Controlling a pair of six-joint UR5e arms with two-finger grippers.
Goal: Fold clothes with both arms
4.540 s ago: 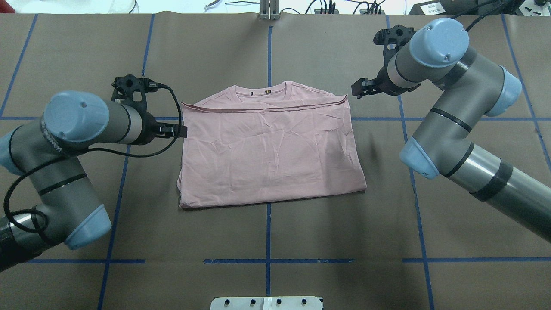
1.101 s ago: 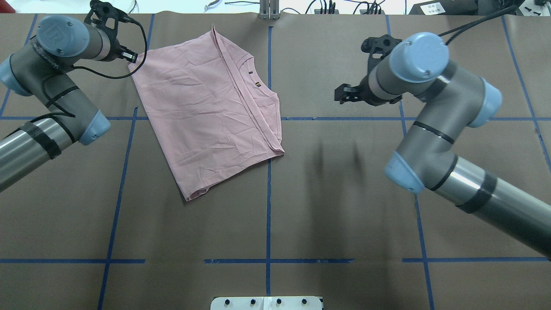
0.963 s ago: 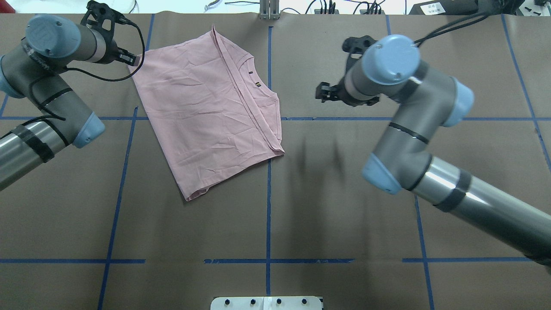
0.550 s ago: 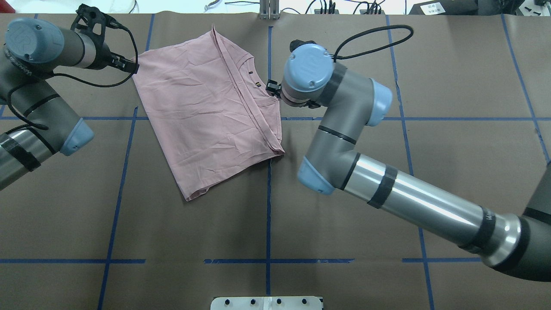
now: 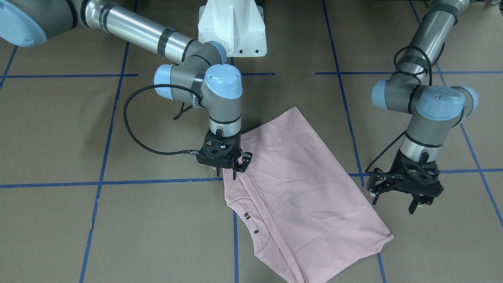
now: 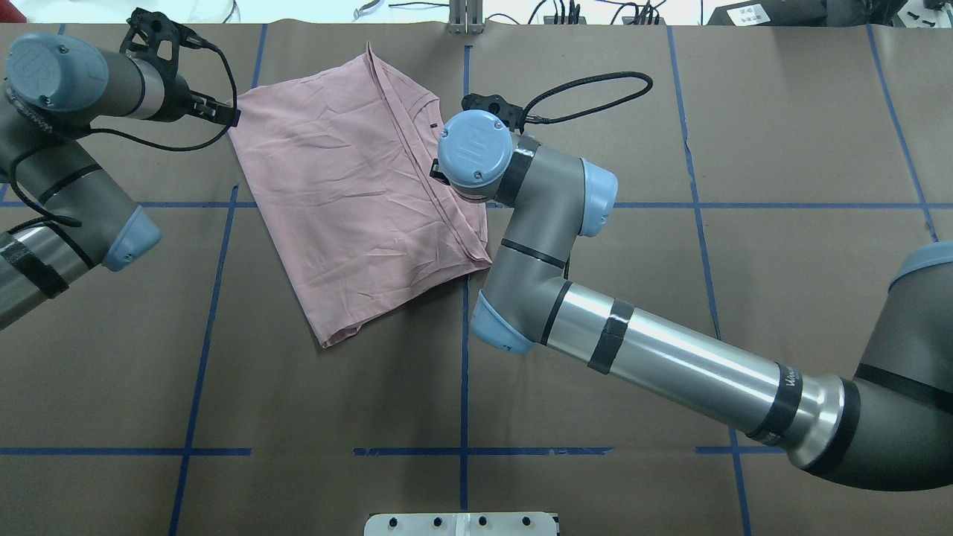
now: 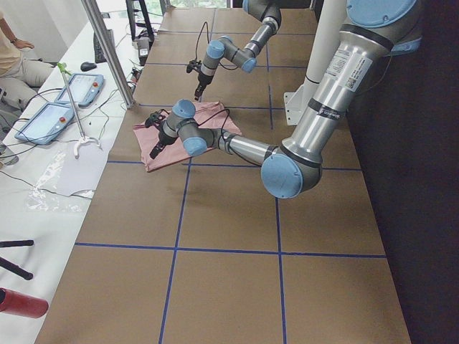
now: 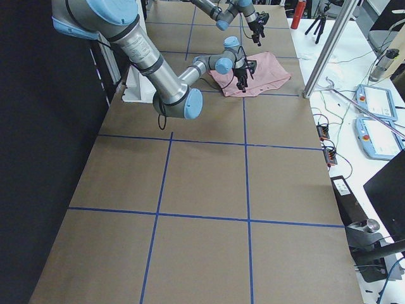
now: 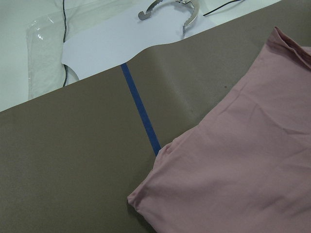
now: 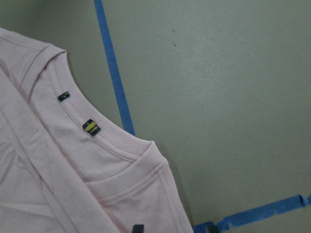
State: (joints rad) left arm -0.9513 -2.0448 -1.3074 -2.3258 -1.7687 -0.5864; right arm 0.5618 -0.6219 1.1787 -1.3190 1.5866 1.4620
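Folded pink T-shirt (image 6: 357,201) is laid skewed; right gripper (image 5: 234,169) is moving over its collar edge, grip can't be told; left gripper (image 5: 393,202) is held spread open nearby.

Right arm (image 6: 655,357) overhangs the T-shirt (image 6: 350,193) at its collar edge, blocking overhead access.
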